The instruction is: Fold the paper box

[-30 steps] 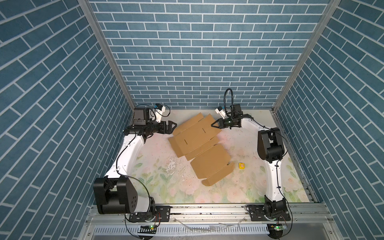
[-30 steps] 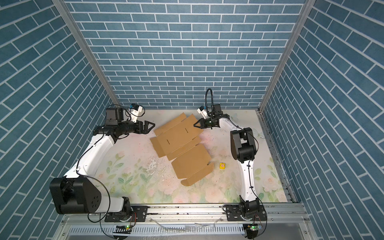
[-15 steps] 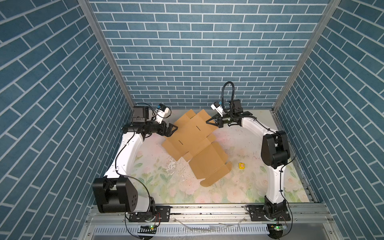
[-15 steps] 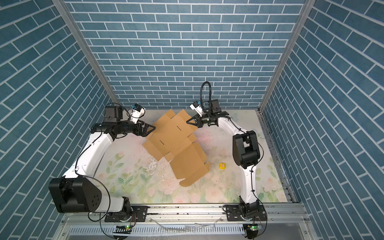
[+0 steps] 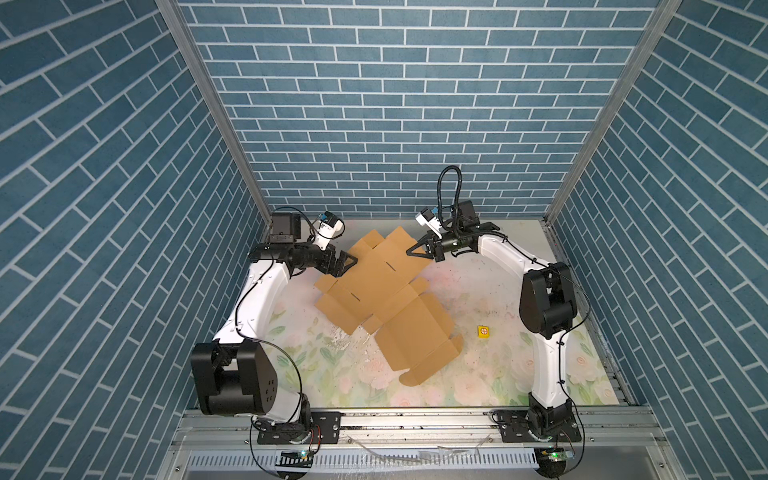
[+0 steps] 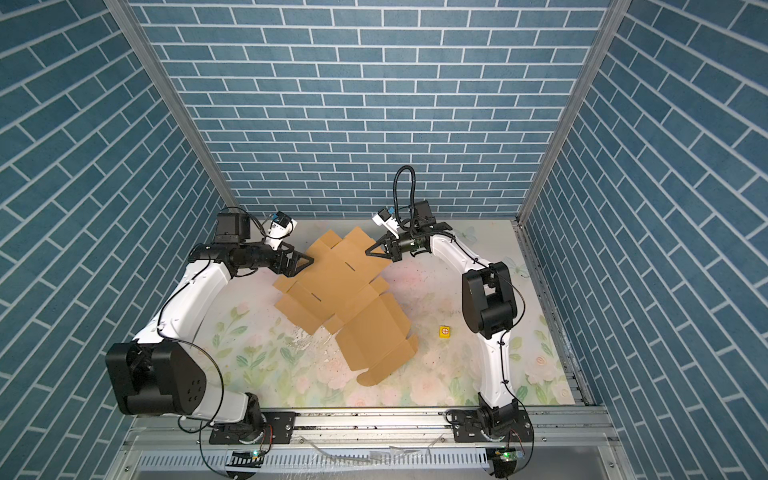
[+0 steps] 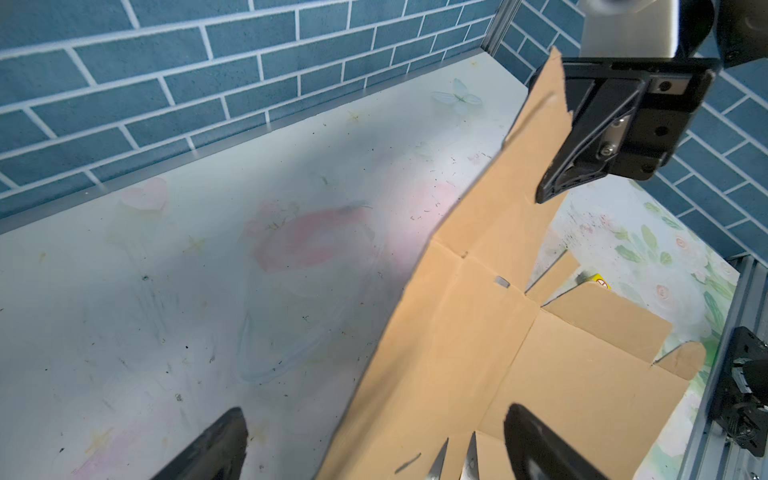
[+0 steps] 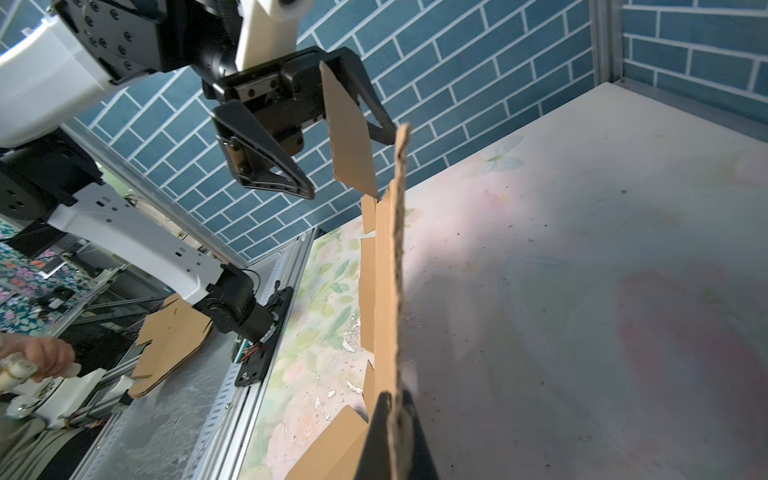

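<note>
Aloft, paper box (image 5: 374,286) edge within right tool (image 5: 411,252); open table (image 5: 478,282) beyond.

Top views high, facing down, wrist views close, sharing paper box (image 7: 457,353)

Brown paper box (image 5: 386,299), unfolded, far end raised

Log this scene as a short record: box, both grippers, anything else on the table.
paper box: brown, unfolded; far end raised off the table, near end lying on it
right gripper: shut on the box's raised far edge
left gripper: open, a flap of the box between its jaws
yellow cube: on the table, right of the box, apart from it
</note>
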